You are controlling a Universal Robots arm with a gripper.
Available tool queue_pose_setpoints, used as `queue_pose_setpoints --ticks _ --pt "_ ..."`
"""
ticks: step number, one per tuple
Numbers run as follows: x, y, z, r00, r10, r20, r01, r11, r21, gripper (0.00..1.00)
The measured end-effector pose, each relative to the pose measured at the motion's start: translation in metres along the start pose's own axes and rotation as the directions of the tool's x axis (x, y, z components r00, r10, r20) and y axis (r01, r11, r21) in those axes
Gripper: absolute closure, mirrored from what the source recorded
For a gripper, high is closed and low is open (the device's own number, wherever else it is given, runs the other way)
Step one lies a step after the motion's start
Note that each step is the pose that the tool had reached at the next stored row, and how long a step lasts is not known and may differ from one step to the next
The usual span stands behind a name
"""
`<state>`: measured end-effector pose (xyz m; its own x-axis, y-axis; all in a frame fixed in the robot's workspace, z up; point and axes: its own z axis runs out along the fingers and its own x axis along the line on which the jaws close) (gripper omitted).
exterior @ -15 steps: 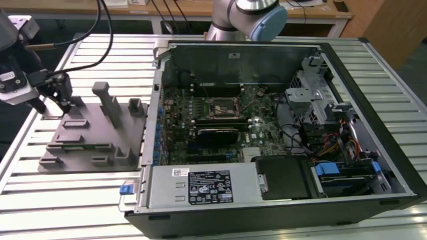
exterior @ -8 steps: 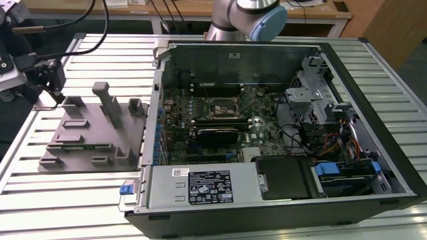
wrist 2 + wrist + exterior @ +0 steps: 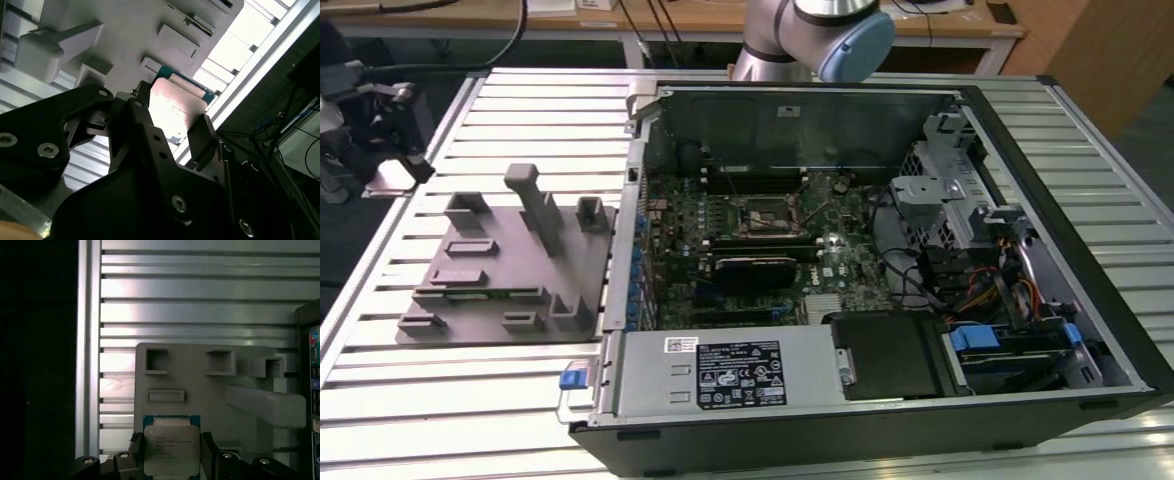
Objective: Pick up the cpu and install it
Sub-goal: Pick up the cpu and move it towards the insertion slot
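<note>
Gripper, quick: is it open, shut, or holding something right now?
Gripper: closed on the cpu, one finger against each of two opposite edges, in both wrist views.

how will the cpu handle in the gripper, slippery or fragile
The cpu looks like a thin rigid plate, so it probably won't flex. Its shiny metal top suggests slick faces; pinched by two edges in the gripper, it could twist or slip. Thin, so likely light.

A grey fixture tray (image 3: 480, 290) lies on the slatted table (image 3: 454, 400) beside an open computer case (image 3: 787, 125).
</note>
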<state>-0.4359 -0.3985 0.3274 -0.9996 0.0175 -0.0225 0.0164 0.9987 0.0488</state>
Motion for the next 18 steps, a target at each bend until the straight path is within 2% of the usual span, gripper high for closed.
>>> queue_pose_setpoints --ticks 6,11,14,18 --pt "-0.0006 0.0022 -0.0270 1.0000 0.000 0.0015 0.000 1.0000 0.0001 0.46" --pt "-0.0010 0.0036 -0.0448 1.0000 0.000 0.0033 0.000 1.0000 -0.0001 0.46" --pt "-0.0012 0.0043 -0.0529 1.0000 0.000 0.0038 0.000 1.0000 0.0000 0.46" --pt "-0.0012 0.0044 -0.0538 1.0000 0.000 0.0040 0.000 1.0000 -0.0001 0.46"
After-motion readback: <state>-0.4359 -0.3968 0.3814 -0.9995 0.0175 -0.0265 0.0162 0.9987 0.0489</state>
